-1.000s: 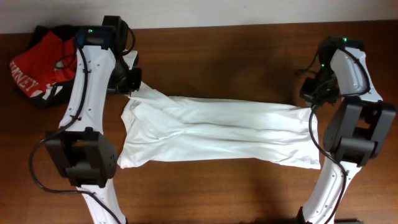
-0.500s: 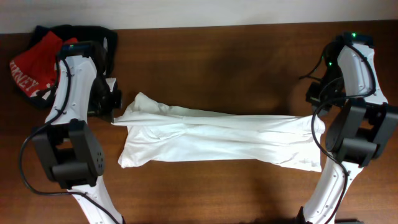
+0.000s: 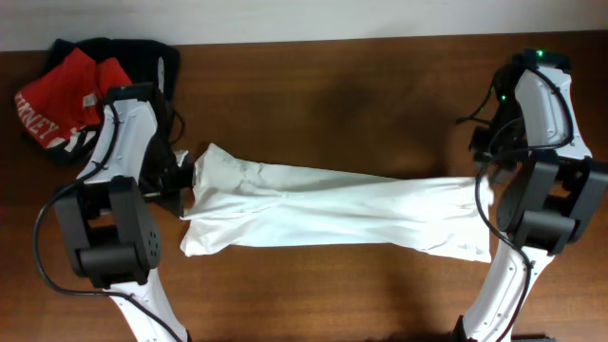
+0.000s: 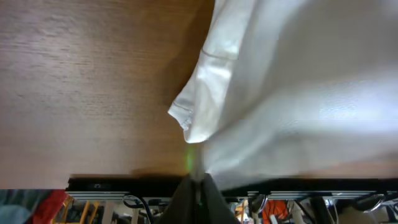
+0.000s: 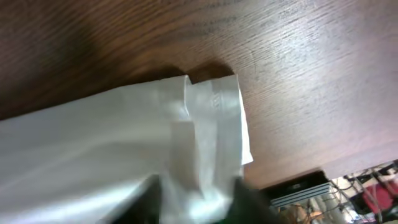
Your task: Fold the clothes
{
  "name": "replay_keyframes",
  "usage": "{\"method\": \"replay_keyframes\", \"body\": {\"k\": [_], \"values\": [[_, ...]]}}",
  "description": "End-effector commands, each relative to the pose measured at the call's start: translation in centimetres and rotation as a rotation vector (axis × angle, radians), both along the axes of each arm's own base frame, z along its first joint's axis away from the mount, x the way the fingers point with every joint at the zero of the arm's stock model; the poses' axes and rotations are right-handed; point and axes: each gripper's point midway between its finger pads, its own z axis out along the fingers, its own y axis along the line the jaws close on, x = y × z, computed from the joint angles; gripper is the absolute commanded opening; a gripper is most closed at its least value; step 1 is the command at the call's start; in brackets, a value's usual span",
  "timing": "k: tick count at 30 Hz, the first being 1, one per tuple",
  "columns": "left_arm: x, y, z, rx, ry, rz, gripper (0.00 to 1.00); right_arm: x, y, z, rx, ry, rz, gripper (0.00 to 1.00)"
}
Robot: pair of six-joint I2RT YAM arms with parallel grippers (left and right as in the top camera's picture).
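The white T-shirt (image 3: 323, 204) lies stretched in a long band across the table, bunched lengthwise. My left gripper (image 3: 187, 177) is shut on its left end, near the table surface. In the left wrist view the closed fingers (image 4: 198, 191) pinch a fold of the white cloth (image 4: 298, 81), with a hemmed corner hanging above them. My right gripper (image 3: 483, 169) is open at the shirt's right end. In the right wrist view the cloth (image 5: 112, 137) fills the space between the fingers (image 5: 199, 199), and a hemmed edge sticks out past them.
A red garment with white lettering (image 3: 47, 104) and a black garment (image 3: 133, 52) lie piled at the table's back left corner, just behind my left arm. The table's back edge runs along the top of the overhead view. Bare wood (image 3: 323, 114) lies behind the shirt.
My left gripper has carried the shirt's left end from the back toward the front, then slightly right. The right gripper shifted a little at first, then stayed still.
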Motion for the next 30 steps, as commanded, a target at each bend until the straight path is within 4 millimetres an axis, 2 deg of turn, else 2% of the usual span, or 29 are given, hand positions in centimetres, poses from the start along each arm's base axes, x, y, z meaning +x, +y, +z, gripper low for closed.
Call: {"method": "replay_keyframes", "body": {"k": [1,2,5,6,8,9,10,12,13,17,22,27,30], "values": [[-0.2,-0.1,0.2,0.0,0.001,0.011,0.2,0.3,-0.4,1.0,-0.032,-0.025,0.015,0.71],[-0.3,0.1,0.2,0.009,0.005,0.005,0.37,0.3,-0.4,1.0,-0.032,-0.026,0.015,0.75],[-0.4,0.3,0.2,0.02,0.006,0.0,0.4,0.4,0.2,1.0,0.005,-0.033,0.023,0.77],[-0.3,0.3,0.3,0.02,0.003,0.0,0.38,0.6,0.8,0.9,0.047,-0.044,0.031,0.78],[0.0,0.1,0.3,0.01,-0.009,0.006,0.16,0.9,2.0,1.0,0.113,-0.062,0.007,0.78],[0.5,-0.6,0.5,-0.026,-0.029,0.023,0.06,1.1,2.9,1.0,0.158,-0.074,-0.01,0.62],[1.1,-1.5,0.7,-0.075,-0.052,0.042,0.02,1.2,3.3,1.1,0.181,-0.081,-0.019,0.44],[1.9,-3.5,1.1,-0.197,-0.095,0.011,0.0,1.3,3.7,1.1,0.201,-0.086,-0.026,0.16],[2.3,-4.9,1.3,-0.253,-0.115,-0.027,0.0,1.5,4.6,1.2,0.231,-0.089,-0.025,0.04],[2.8,-7.9,0.9,-0.261,-0.146,-0.125,0.0,1.9,7.6,1.1,0.246,-0.088,0.045,0.04],[6.0,-11.0,-1.1,-0.272,-0.294,-0.226,0.01,2.7,11.3,0.6,0.218,-0.105,0.175,0.04],[6.4,-11.5,-4.3,-0.271,-0.284,-0.233,0.0,2.3,14.3,0.2,0.216,-0.086,0.241,0.04],[6.5,-11.4,-5.8,-0.268,-0.267,-0.221,0.01,2.0,15.0,-0.2,0.218,-0.073,0.26,0.05]]}}
